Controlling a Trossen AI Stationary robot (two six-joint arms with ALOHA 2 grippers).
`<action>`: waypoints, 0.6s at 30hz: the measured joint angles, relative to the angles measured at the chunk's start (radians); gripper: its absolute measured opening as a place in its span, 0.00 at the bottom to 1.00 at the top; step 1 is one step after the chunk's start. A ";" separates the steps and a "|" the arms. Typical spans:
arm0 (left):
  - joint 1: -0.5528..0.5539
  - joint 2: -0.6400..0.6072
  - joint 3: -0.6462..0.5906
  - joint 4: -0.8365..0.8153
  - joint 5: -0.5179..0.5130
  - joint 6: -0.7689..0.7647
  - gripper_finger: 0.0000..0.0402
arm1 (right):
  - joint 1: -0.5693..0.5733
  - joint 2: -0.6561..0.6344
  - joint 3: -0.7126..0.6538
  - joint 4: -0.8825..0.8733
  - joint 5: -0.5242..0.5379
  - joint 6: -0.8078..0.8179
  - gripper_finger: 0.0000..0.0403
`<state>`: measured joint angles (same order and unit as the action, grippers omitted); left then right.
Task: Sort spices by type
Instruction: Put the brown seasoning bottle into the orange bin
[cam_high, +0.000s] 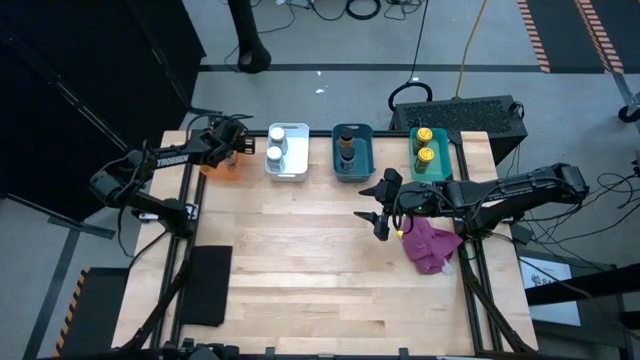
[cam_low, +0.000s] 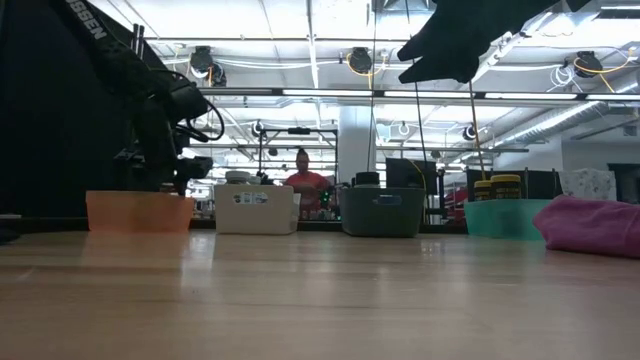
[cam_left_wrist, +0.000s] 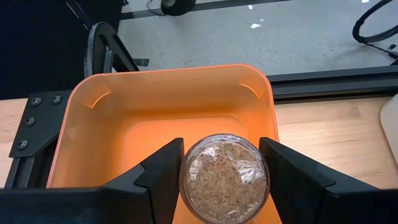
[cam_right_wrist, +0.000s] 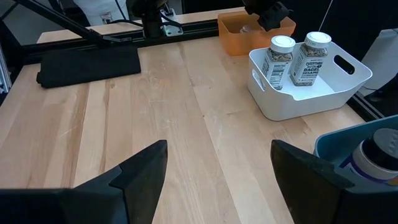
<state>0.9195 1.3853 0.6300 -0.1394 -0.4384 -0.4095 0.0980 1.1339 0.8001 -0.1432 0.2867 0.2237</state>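
Note:
My left gripper (cam_left_wrist: 221, 148) is at the table's far left, over the orange bin (cam_high: 222, 166), shut on a spice jar (cam_left_wrist: 225, 177) filled with brown spice. My right gripper (cam_right_wrist: 219, 149) hangs open above the bare wood right of centre (cam_high: 378, 210), with nothing between its fingers. Two white-lidded jars (cam_right_wrist: 297, 57) stand in the white bin (cam_high: 287, 152). Two dark-lidded jars stand in the blue bin (cam_high: 353, 153). Two yellow-lidded jars (cam_high: 425, 145) stand in the teal bin (cam_high: 432, 153). My left gripper pinches the jar's round side (cam_left_wrist: 184, 174) between its two fingers, one on each side. The fingers slant down toward the table's far edge. The jar's clear end faces the wrist camera. It sits over the inside of the orange bin (cam_left_wrist: 143, 118); whether it touches the floor cannot be told.
A magenta cloth (cam_high: 432, 243) lies crumpled near the right edge, just beside my right gripper. A black pad (cam_high: 205, 285) lies at the near left. The four bins line the far edge; the middle and near wood is bare. A person shows in the room beyond (cam_low: 304, 180).

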 joint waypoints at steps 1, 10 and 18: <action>0.000 0.000 0.000 0.000 0.001 0.000 0.53 | 0.000 0.000 0.000 0.000 0.000 0.000 0.66; 0.000 0.000 0.000 0.000 0.003 -0.001 0.53 | 0.000 0.000 0.000 0.000 0.000 0.000 0.66; -0.003 0.000 0.000 0.002 0.012 -0.001 0.56 | 0.000 0.000 0.000 0.000 0.000 0.000 0.66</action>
<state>0.9165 1.3849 0.6300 -0.1379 -0.4267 -0.4107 0.0981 1.1339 0.8001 -0.1432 0.2867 0.2237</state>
